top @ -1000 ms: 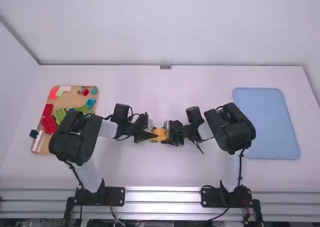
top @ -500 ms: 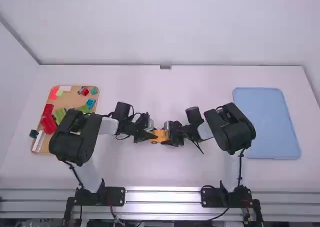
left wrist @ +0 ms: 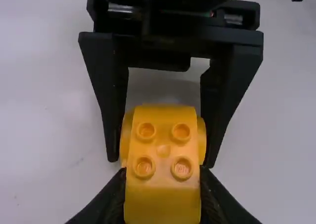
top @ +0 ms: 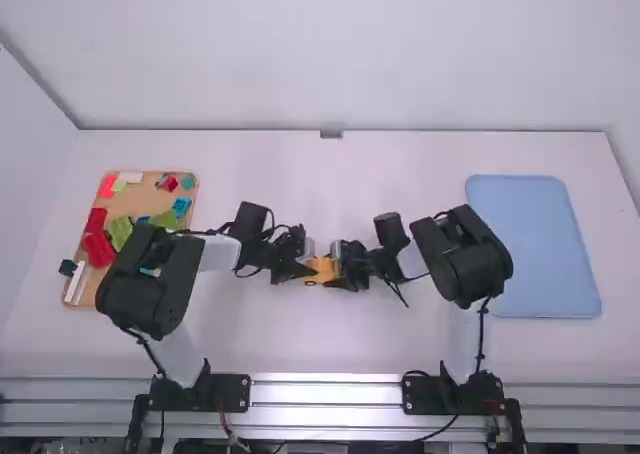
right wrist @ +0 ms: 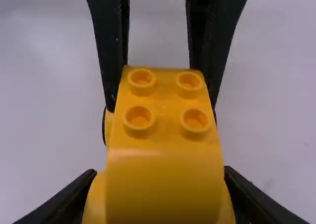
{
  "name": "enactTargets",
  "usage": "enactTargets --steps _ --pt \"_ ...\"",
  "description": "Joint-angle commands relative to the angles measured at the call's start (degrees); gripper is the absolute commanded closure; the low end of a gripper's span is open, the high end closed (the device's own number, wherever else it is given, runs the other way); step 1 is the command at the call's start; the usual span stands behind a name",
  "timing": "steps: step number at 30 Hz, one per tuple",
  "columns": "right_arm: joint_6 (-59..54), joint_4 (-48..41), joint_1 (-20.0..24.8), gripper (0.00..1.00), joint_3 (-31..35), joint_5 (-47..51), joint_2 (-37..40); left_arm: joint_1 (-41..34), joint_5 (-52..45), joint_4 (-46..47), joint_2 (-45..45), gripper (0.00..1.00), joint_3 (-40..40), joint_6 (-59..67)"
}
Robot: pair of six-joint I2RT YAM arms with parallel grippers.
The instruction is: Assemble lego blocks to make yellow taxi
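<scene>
In the high view my left gripper (top: 308, 270) and my right gripper (top: 336, 272) face each other low over the middle of the table, with the yellow taxi piece (top: 322, 270) between them. In the left wrist view the left gripper (left wrist: 162, 197) is shut on the near end of the yellow piece (left wrist: 163, 152), whose studded top faces up; the other gripper holds its far end. In the right wrist view the right gripper (right wrist: 160, 197) is shut on the piece's rounded end (right wrist: 163, 179).
At the left stands a brown tray (top: 180, 174) with red, green, blue and white blocks, partly under the left arm. A blue tray (top: 535, 244) lies at the right, beyond the right arm.
The left arm's wrist has shifted very slightly, its gripper staying at the yellow piece. The right arm has hardly moved.
</scene>
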State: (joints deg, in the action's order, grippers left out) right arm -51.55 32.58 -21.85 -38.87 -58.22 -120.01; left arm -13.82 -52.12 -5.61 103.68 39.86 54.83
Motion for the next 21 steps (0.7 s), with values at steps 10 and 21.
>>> enactTargets --steps 10,21 --pt "2.2 -0.1 0.1 0.49 -2.7 1.4 -0.8 -6.2 19.2 0.8 4.2 0.98 -3.2 -3.0" --pt "2.3 -1.2 0.2 0.48 -5.4 1.7 -0.8 -6.4 19.7 -1.6 4.1 0.99 -2.7 0.1"
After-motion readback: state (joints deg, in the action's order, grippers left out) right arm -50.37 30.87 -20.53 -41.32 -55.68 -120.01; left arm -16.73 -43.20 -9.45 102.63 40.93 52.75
